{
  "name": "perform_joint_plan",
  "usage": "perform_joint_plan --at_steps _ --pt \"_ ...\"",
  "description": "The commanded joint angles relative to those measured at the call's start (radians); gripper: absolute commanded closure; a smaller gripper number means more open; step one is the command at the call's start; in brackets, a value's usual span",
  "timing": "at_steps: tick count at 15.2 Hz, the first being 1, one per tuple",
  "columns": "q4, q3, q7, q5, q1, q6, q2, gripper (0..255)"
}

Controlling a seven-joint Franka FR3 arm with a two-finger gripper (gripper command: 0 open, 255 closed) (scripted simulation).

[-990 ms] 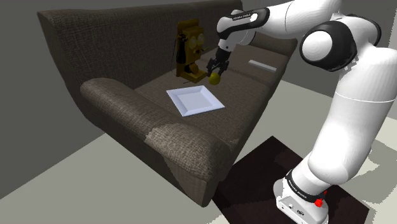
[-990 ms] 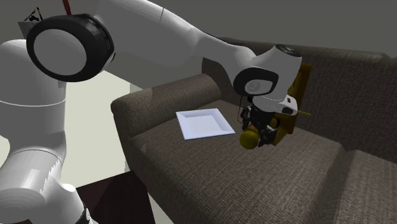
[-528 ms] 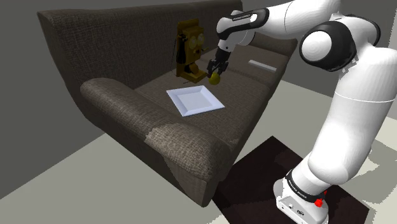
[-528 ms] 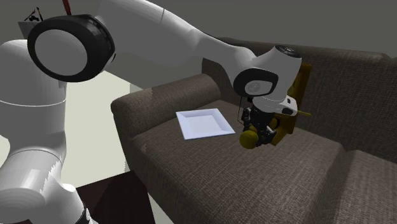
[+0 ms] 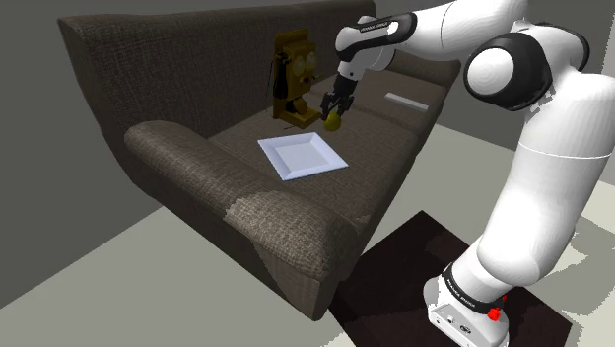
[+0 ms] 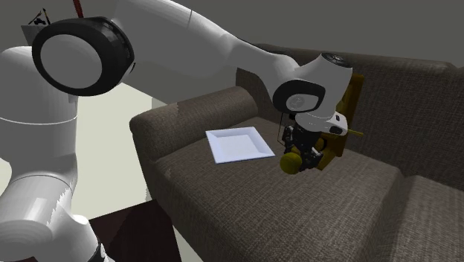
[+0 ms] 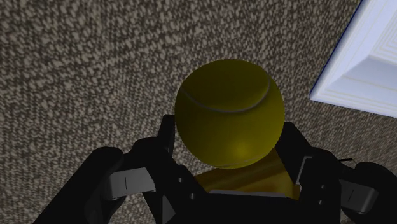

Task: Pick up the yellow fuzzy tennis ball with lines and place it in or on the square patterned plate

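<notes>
We see the hand (image 5: 332,113) clamped on the yellow tennis ball (image 5: 333,120). In the wrist view its two black fingers (image 7: 167,139) press on either side of the ball (image 7: 230,113), whose pale curved seam line shows across the top. The ball rests in the hand (image 6: 296,159) on the seat cushion of the dark brown sofa (image 5: 197,148) and is not yet raised off the fabric.

The square white plate (image 5: 303,156) lies flat on the same cushion, with a stepped rim around a plain middle. The ball is not in it. In the second exterior view the ball (image 6: 291,162) sits just beside the plate (image 6: 238,144), off its right-hand corner. In the wrist view one corner of the plate (image 7: 369,57) shows near the ball.

Behind the hand, a yellow-brown upright object (image 5: 293,79) stands against the sofa's back. Further along the seat lies a small flat white thing (image 5: 405,101). The arm's stand rests on a dark mat (image 5: 394,266).
</notes>
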Motion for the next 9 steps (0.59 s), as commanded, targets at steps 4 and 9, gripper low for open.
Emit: perform_joint_plan --at_steps 4,9 --pt "0.025 -0.002 0.011 -0.006 0.000 -0.034 -0.011 255" --pt "0.071 -0.004 0.029 -0.016 -0.001 -0.092 -0.025 255"
